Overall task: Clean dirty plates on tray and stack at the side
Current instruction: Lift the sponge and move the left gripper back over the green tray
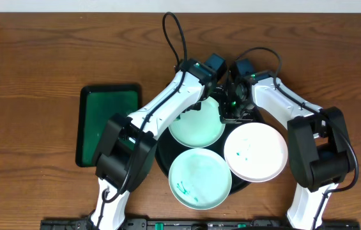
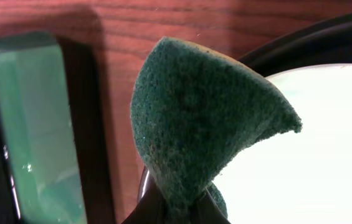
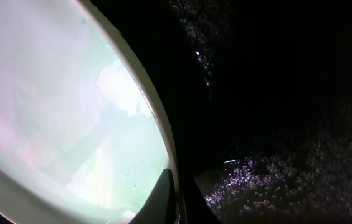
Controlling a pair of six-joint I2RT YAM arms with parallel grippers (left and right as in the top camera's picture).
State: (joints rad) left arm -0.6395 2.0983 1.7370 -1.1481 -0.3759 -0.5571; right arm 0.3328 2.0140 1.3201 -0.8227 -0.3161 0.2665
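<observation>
Three plates lie on the black round tray [image 1: 162,158]: a mint-green plate [image 1: 196,126] at the back, a mint-green plate with teal smears [image 1: 199,177] at the front, and a white plate with teal specks [image 1: 255,152] at the right. My left gripper [image 1: 222,96] is shut on a dark green sponge [image 2: 200,118] over the back plate's far edge. My right gripper [image 1: 234,110] is shut on that back plate's rim [image 3: 163,143], one finger inside and one outside. The plate fills the left of the right wrist view [image 3: 51,112].
A smaller green rectangular tray [image 1: 108,122] lies left of the black tray, also in the left wrist view [image 2: 32,124]. Brown wood tabletop [image 1: 39,76] surrounds both. The two arms meet closely over the back of the black tray.
</observation>
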